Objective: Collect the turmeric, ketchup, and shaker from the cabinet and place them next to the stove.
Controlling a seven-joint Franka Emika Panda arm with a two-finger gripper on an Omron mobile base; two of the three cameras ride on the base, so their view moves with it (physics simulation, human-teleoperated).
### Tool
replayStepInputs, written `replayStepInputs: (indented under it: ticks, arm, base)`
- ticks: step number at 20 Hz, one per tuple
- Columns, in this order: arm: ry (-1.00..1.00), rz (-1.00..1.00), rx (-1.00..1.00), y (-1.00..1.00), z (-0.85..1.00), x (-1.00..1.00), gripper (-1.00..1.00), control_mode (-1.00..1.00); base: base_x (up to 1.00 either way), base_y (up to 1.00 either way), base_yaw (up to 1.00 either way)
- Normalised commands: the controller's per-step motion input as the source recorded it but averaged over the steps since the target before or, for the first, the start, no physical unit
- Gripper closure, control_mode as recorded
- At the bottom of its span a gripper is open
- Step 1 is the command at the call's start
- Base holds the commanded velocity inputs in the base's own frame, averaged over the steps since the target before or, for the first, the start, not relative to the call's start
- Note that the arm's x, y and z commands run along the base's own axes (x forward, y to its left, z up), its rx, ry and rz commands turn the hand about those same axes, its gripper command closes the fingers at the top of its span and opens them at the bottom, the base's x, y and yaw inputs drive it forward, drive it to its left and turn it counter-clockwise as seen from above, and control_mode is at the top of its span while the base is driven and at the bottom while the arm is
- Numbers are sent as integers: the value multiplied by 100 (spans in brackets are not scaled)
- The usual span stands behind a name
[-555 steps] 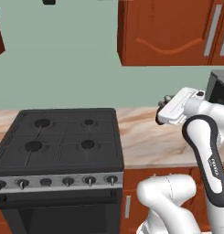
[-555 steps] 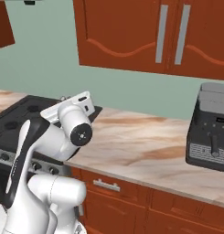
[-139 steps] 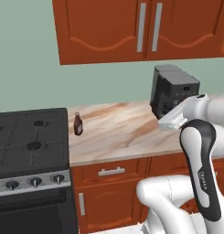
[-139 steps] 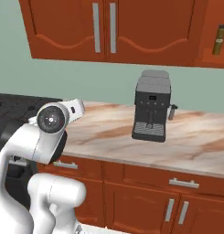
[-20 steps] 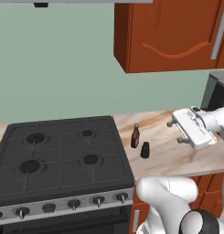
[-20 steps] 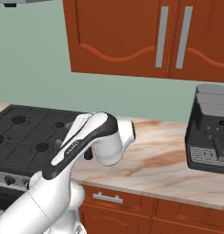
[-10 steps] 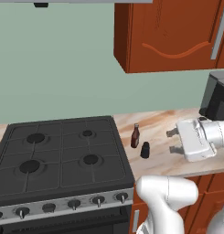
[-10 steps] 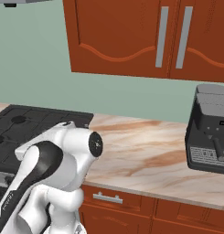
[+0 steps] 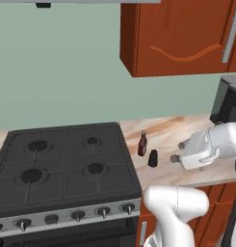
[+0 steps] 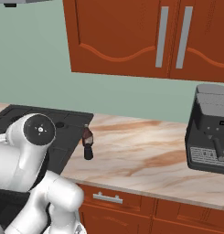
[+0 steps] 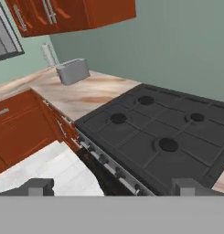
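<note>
The ketchup [image 9: 142,144], a dark red-brown bottle, stands upright on the marble counter just right of the stove [image 9: 61,169]. The small black shaker [image 9: 152,158] sits right beside it, a little nearer the front edge. From the right base view the ketchup [image 10: 87,135] and shaker [image 10: 88,152] stand at the stove's [image 10: 63,121] right edge. My gripper [image 9: 178,151] hovers to the right of the shaker, fingers pointing left, open and empty. In the hand view the gripper [image 11: 113,187] looks across the stove [image 11: 168,137]. The turmeric and the cabinet are out of view.
A dark espresso machine [image 10: 209,132] stands at the counter's right end. Closed arched-panel wall doors [image 10: 173,36] hang above. A grey toaster [image 11: 72,71] sits on the counter beyond the stove's far side. My folded arm [image 10: 38,132] rises at the left of the right base view.
The hand has dropped a little and turned so its fingers point left toward the shaker; the arm folded back from its stretched pose. Ketchup and shaker have not moved; the jaws stayed open.
</note>
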Motion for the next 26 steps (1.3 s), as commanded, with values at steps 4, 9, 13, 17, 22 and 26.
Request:
replayStepInputs:
  ticks: [4, 9, 13, 17, 22, 26]
  arm:
    - [6, -10, -12, 21, -21, -35, -100, -100]
    - [0, 0, -2, 7, -18, -29, -100, 100]
    - [0, 0, 0, 0, 0, 0, -100, 100]
    - [0, 0, 0, 0, 0, 0, -100, 100]
    - [0, 0, 0, 0, 0, 0, -100, 100]
    - [0, 0, 0, 0, 0, 0, -100, 100]
  base:
    - [0, 0, 0]
    - [-35, -2, -1]
    - [-98, -11, -13]
    - [-76, -17, -26]
    - [-7, -62, -37]
    - [3, -72, -45]
